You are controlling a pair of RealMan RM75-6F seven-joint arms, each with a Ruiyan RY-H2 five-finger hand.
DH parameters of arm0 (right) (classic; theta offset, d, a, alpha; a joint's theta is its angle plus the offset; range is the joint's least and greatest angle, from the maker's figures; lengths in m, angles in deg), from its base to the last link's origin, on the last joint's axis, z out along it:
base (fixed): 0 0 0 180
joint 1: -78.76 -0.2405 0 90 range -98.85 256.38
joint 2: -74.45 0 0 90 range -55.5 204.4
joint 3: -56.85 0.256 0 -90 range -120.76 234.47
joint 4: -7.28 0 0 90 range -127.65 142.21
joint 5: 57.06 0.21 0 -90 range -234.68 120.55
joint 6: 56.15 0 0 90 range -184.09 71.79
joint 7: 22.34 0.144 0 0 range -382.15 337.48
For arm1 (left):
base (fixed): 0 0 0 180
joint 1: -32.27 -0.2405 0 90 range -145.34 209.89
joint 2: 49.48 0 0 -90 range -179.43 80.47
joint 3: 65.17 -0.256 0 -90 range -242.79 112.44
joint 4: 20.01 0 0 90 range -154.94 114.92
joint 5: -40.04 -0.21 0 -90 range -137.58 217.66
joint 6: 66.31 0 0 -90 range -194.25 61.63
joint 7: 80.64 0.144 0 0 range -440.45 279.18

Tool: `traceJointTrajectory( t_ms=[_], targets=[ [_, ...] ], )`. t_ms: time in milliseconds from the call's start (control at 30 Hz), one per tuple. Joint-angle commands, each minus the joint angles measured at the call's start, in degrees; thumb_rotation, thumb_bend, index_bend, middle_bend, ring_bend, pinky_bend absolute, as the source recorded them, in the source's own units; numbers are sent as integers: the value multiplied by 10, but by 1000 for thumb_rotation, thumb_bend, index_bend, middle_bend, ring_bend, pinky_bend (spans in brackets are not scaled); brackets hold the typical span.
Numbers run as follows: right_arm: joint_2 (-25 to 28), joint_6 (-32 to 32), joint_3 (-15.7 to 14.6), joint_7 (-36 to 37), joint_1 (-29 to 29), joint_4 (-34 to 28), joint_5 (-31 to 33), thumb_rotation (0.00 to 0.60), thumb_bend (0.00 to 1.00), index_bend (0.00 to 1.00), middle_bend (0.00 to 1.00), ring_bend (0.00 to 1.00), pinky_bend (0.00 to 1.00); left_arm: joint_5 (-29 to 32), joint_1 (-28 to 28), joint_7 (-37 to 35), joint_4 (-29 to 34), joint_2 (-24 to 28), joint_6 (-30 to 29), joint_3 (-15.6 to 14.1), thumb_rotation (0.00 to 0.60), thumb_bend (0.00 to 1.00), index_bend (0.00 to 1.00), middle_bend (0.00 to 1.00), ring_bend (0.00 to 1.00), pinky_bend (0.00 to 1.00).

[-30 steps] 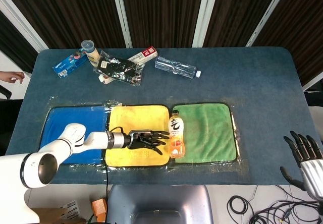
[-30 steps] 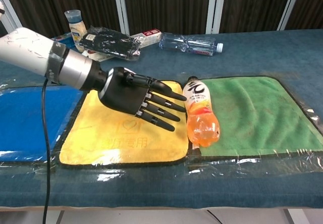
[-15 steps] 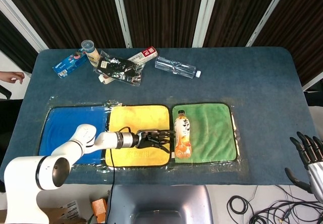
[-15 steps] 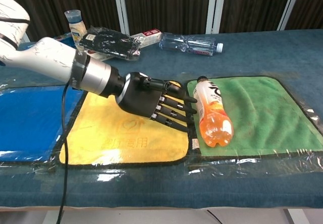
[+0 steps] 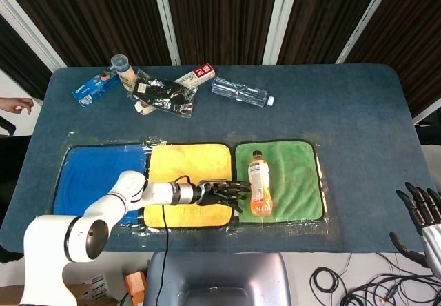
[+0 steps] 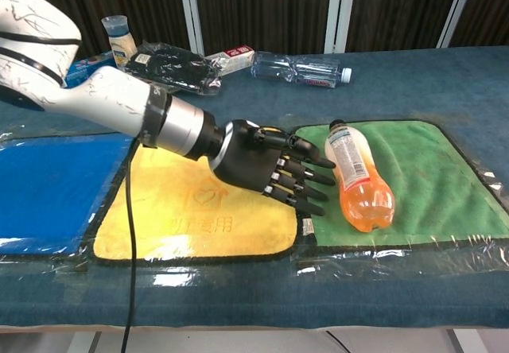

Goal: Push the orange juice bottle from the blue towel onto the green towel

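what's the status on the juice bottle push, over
Left hand open, fingers extended beside the orange juice bottle. Right hand idle at table edge. Bottle lying fully on the green towel. Nothing in the way.

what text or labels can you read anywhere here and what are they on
No text reads clearly enough to quote.
Orange juice bottle: white label with fine print, too small to read.
Yellow towel: faint heart mark and characters, too blurred to read.
Red and white box: print illegible.
Blue box: white lettering, too small to read.
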Motion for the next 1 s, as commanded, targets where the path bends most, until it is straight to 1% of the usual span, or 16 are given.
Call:
traceJointTrajectory(
  t_ms=[33, 200, 400, 433, 467, 633, 833, 933, 1000],
  targets=[
    [1, -1, -1, 6, 0, 2, 1, 600, 262, 0, 0, 0, 0, 5, 2, -5, -8, -8, 3, 5, 600, 531, 0, 5, 42, 295],
    [3, -6, -5, 14, 0, 6, 1, 600, 261, 0, 0, 0, 0, 14, 5, -14, -28, -28, 7, 17, 600, 531, 0, 5, 42, 293],
    [3, 2, -5, 21, 4, 9, -2, 600, 261, 0, 0, 0, 0, 14, 5, -21, -40, -41, 5, 20, 600, 529, 0, 6, 42, 288],
    [3, 3, -5, 23, 4, 10, -1, 600, 261, 0, 0, 0, 0, 14, 6, -22, -43, -44, 5, 22, 600, 529, 0, 6, 42, 287],
    [3, 0, -7, 25, 4, 13, -1, 600, 262, 0, 0, 0, 0, 19, 7, -26, -50, -52, 0, 31, 600, 528, 0, 6, 42, 287],
    [2, 3, -8, 27, 5, 15, -4, 600, 262, 0, 0, 0, 0, 19, 7, -28, -62, -65, -5, 36, 600, 528, 0, 6, 42, 286],
    [3, -3, -8, 28, 3, 14, -1, 600, 261, 0, 0, 0, 0, 32, 2, 6, -62, -73, -4, 56, 600, 529, 0, 6, 40, 264],
    [3, 1, -8, 28, 4, 15, -4, 600, 261, 0, 0, 0, 0, 33, 2, 30, -55, -67, 1, 58, 600, 529, 0, 6, 38, 253],
    [2, 3, -8, 27, 6, 16, -4, 600, 262, 0, 0, 0, 0, 34, 2, 62, -46, -57, 7, 59, 600, 529, 0, 6, 37, 246]
  ],
)
